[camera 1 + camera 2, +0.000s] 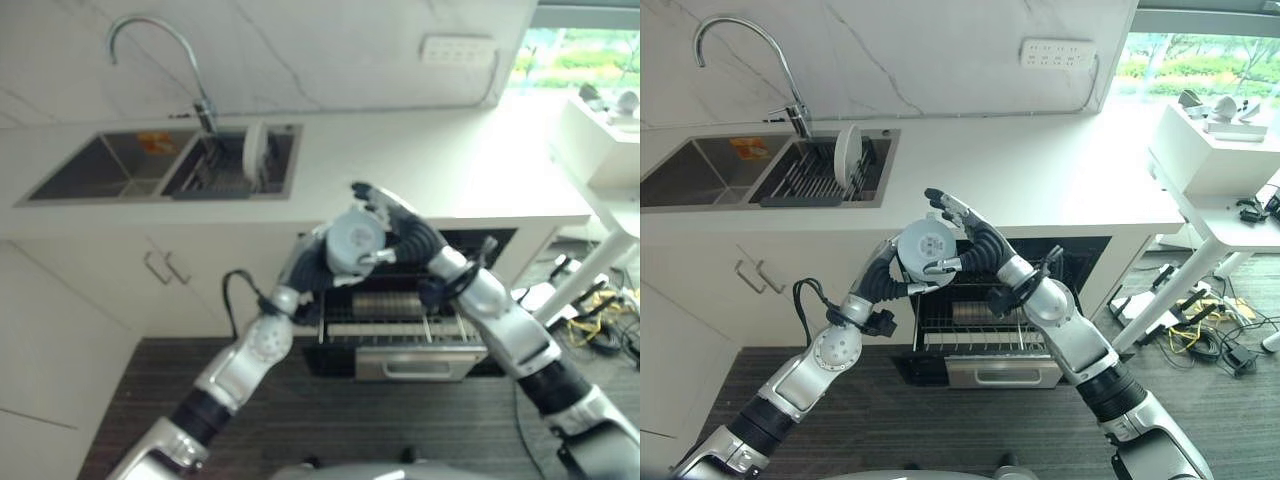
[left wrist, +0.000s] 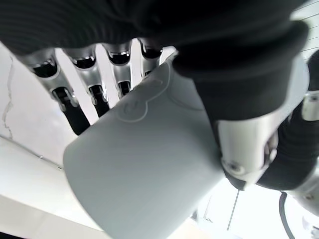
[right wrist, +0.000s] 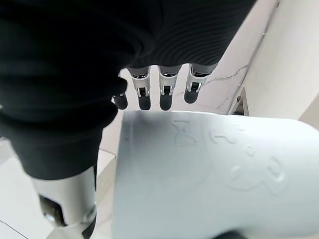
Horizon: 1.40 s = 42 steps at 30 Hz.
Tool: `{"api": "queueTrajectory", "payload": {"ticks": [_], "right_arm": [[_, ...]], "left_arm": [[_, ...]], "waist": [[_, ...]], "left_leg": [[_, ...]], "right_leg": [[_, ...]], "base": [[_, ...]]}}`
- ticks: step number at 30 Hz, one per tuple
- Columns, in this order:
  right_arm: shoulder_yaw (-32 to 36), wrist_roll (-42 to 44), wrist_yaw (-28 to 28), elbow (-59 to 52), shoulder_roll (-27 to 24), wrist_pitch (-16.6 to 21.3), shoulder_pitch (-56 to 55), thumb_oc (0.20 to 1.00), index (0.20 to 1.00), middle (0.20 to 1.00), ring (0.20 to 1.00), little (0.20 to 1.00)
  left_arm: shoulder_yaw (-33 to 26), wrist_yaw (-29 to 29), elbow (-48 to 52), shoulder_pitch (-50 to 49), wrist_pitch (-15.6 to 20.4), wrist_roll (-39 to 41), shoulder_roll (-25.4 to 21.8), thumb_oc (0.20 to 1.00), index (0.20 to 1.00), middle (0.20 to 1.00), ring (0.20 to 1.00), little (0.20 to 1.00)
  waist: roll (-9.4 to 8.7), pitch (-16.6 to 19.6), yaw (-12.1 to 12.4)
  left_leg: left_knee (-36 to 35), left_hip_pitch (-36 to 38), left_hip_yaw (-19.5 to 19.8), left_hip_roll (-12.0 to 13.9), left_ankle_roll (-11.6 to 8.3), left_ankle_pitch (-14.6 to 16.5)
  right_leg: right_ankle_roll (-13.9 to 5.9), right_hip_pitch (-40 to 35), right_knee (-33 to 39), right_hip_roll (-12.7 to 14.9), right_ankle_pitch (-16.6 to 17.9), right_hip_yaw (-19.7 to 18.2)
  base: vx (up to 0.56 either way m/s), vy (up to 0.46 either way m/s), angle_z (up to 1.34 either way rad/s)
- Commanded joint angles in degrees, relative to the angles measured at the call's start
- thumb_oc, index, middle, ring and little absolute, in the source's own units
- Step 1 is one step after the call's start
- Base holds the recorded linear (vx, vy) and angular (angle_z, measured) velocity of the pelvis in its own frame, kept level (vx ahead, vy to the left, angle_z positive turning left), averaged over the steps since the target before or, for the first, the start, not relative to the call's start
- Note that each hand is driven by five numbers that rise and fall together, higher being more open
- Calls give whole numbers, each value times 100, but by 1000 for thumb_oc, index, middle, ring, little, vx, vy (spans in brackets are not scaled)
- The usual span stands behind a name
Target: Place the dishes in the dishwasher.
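A: Where both hands meet above the open dishwasher (image 1: 985, 330), there's a pale grey cup (image 1: 927, 246), held up in the air w/ its round base facing the head cam.

B: Who's got it?

A: Just the left, by the look of it. Left hand (image 1: 895, 272) comes up from below-left, fingers curled round the cup's side. In the left wrist view the cup (image 2: 144, 169) lies along the palm w/ the fingers (image 2: 75, 107) running down one side and the thumb on the other.

B: And the right?

A: Right hand (image 1: 970, 235) is open at the cup's other side. Upper fingers (image 1: 945, 205) are nearly straight, sticking up past the rim; the thumb reaches across the cup lower down. Right wrist view: cup (image 3: 214, 179) just under the fingertips (image 3: 167, 97).

B: Dishwasher itself?

A: Under the counter (image 1: 1060, 180), rack (image 1: 975, 320) pulled out, wire tines showing, directly below the cup.

B: Anything else around?

A: Double sink (image 1: 160, 165) at the counter's left, faucet (image 1: 150, 50) arching over it. A white plate (image 1: 254, 152) stands on edge in the drying rack (image 1: 215, 175) in the right basin. Wall outlet strip (image 1: 1055, 52) on the backsplash. White table (image 1: 1210, 190) w/ cables on the floor, far right.
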<state>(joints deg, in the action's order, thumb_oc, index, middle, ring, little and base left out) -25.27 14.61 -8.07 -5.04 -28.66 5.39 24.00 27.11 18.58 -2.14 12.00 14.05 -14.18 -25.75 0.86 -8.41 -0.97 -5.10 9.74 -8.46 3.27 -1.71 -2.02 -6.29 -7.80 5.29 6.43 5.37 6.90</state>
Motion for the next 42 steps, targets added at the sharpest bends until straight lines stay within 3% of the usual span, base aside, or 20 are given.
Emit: {"api": "queueTrajectory", "payload": {"ticks": [1, 13, 28, 33, 37, 42], "right_arm": [[10, -51, -13, 80, 54, 114, 629, 1000, 1000, 1000, 1000, 1000], [-134, 102, -470, 98, 20, -122, 744, 1000, 1000, 1000, 1000, 1000], [-52, -288, -433, 51, -121, -66, 747, 1000, 1000, 1000, 1000, 1000], [-45, -448, -299, 4, -204, -239, 715, 1000, 1000, 1000, 1000, 1000], [-27, -936, 184, 7, -215, 72, 711, 1000, 1000, 1000, 1000, 1000], [76, -995, 390, -37, -244, -28, 657, 1000, 1000, 1000, 1000, 1000]], "left_arm": [[197, 64, 30, 887, 329, 20, -31, 200, 200, 200, 200, 200], [291, 60, -139, 1041, 179, -109, -49, 200, 200, 200, 200, 200], [280, 201, -513, 1085, 12, -228, -66, 200, 200, 200, 200, 200], [259, 190, -473, 1080, -92, -233, -100, 200, 200, 200, 200, 200], [307, 199, -560, 1101, -112, -278, -78, 200, 200, 200, 200, 200], [311, 219, -555, 1071, -192, -350, -43, 200, 200, 200, 200, 200]], "waist": [[-218, 13, 176], [-237, 24, 156], [-234, 10, 113], [-228, -2, 98], [-223, -8, 90], [-211, -30, 78]], "left_leg": [[234, 183, 369, -272, 263, 856], [278, 173, 355, -286, 278, 866], [335, 165, 328, -299, 301, 891], [356, 160, 315, -296, 306, 900], [368, 154, 315, -303, 315, 911], [373, 150, 303, -308, 328, 930]], "right_leg": [[-29, -221, -284, -28, -724, -12], [-22, -208, -328, -38, -738, -27], [-22, -198, -372, -40, -753, -58], [-27, -185, -396, -39, -758, -69], [-25, -179, -406, -41, -762, -75], [-30, -162, -425, -43, -773, -83]], "base": [[0, 0, 0], [0, 0, 0], [0, 0, 0], [0, 0, 0], [0, 0, 0], [0, 0, 0]]}}
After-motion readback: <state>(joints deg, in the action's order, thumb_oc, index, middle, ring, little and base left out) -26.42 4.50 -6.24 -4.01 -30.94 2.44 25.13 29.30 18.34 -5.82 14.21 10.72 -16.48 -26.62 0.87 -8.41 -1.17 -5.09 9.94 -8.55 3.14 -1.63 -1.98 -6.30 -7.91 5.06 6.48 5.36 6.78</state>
